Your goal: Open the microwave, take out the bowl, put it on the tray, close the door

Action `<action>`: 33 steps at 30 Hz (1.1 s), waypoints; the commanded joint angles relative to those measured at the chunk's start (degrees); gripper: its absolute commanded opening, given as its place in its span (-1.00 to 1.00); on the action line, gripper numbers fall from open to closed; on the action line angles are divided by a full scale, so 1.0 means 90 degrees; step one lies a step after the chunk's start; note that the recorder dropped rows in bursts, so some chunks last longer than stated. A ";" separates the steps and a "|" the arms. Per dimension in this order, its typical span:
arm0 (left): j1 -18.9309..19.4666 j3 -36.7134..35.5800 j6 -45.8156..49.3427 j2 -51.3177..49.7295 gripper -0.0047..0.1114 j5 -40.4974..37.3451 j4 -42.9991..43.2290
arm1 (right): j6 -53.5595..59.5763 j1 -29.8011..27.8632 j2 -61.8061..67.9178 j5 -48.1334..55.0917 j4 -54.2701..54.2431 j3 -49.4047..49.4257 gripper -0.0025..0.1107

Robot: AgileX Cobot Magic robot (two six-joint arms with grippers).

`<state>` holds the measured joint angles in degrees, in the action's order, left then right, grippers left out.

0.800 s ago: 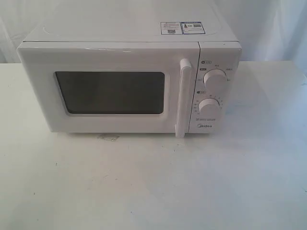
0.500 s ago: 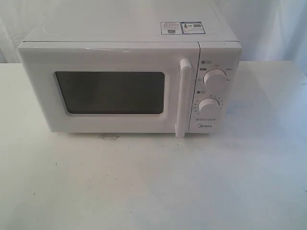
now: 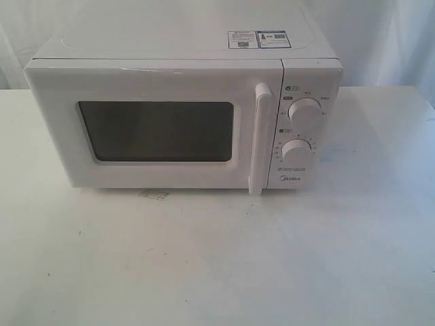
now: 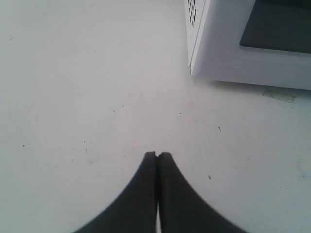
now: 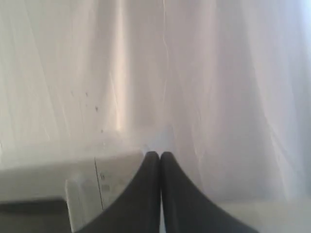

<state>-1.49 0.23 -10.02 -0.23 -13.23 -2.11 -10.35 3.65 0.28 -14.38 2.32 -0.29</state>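
Microwave sits on the white bench, toward the back, ctr-left in the ext. view. Door is shut flush w/ the front. Its dark window is too dim to see inside. Tall bar handle stands upright at the door's right edge, just beside the ctrl panel. Two round dials there, one above the other, "Midea" logo under them. Two stickers lie on the top, back right. A small scuffed mark is on the bench just in front of the door's lower edge.

Left fingers: dark, tips pressed together, nothing between them, over bare bench. They're well apart from the microwave's front-left corner, whose side vents show in the left wrist view.

Right fingers: also pressed together, nothing pinched, facing a white curtain. A blurred bit of the microwave's panel end shows past them.
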 commanded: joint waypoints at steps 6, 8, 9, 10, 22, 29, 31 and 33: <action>0.0014 -0.0025 -0.0009 0.0026 -0.92 -0.0002 -0.0018 | -0.0215 -0.0032 0.0019 -0.2674 0.0009 -0.1197 -0.96; 0.0014 -0.0025 -0.0009 0.0026 -0.92 -0.0002 -0.0018 | -0.0215 -0.0032 0.0370 -0.1906 0.0050 -0.1875 -0.96; 0.0014 -0.0025 -0.0009 0.0026 -0.92 -0.0002 -0.0018 | -0.0244 -0.0032 0.0593 -0.1349 0.0112 -0.2200 -0.96; 0.0014 -0.0025 -0.0009 0.0026 -0.92 -0.0002 -0.0018 | -0.0283 -0.0032 0.0844 -0.0758 0.0129 -0.2438 -0.96; 0.0014 -0.0025 -0.0009 0.0026 -0.92 -0.0002 -0.0018 | -0.0554 -0.0032 0.3823 0.3291 -0.0786 -0.3510 -0.96; 0.0014 -0.0025 -0.0009 0.0026 -0.92 -0.0002 -0.0018 | 0.0815 0.0073 0.4675 0.3871 -0.2342 -0.3510 -0.96; 0.0014 -0.0025 -0.0009 0.0026 -0.92 -0.0002 -0.0018 | 0.2165 0.0225 0.4904 0.3979 -0.3405 -0.3510 -0.96; 0.0014 -0.0025 -0.0009 0.0026 -0.92 -0.0002 -0.0018 | 0.3748 0.0395 0.5094 0.4059 -0.4921 -0.3521 -0.96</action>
<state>-1.49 0.23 -10.02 -0.23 -13.23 -2.11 5.39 5.29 43.85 21.11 -26.37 -31.37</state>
